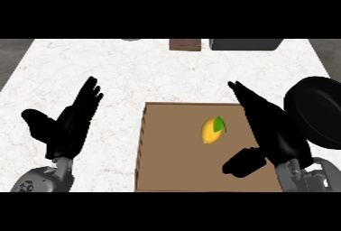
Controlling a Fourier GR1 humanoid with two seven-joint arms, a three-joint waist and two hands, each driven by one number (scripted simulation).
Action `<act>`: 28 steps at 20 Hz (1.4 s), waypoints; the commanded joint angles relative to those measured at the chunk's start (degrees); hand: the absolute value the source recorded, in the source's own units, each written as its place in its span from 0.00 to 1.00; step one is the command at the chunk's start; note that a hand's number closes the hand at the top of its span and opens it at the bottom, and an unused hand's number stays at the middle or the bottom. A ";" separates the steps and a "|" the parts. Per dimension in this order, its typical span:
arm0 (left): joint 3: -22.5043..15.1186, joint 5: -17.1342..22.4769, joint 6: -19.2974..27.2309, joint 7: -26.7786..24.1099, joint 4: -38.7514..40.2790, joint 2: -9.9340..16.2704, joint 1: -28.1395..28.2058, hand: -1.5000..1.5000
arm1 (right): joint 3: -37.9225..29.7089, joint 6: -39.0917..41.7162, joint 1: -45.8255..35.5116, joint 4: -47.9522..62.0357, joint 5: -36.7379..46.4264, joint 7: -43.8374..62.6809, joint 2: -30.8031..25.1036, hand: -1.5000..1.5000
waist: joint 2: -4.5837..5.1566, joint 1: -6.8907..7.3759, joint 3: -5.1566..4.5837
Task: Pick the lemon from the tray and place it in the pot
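The small yellow oval lemon (212, 130) with its green leaf lies near the middle of the flat brown wooden tray (173, 162). I judge it light, hard and smooth, likely to roll, so I'd take it across its middle. My right hand (269, 128) hovers beside it, fingers straight, thumb apart. The round black pot (320, 110) is at right; my left hand (70, 122) rests open

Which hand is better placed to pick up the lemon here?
Right. The right hand is open over the tray, beside the lemon and near the pot; the left hand rests off the tray.
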 commanded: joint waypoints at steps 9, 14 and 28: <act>3.36 -0.13 -2.92 0.10 0.99 -0.88 0.93 0.50 | 3.98 2.74 1.78 3.41 8.78 8.88 7.62 0.00 | 0.00 -0.20 0.04; 4.77 -0.85 -4.94 1.33 0.33 -0.72 -0.10 0.50 | -0.35 3.52 0.38 6.47 11.15 4.23 9.48 0.00 | 0.02 -0.19 0.06; 4.87 -2.47 -6.05 -0.66 -0.26 -2.84 2.60 0.50 | -3.62 3.98 0.66 20.20 16.74 1.10 14.24 0.00 | 0.09 -0.01 0.06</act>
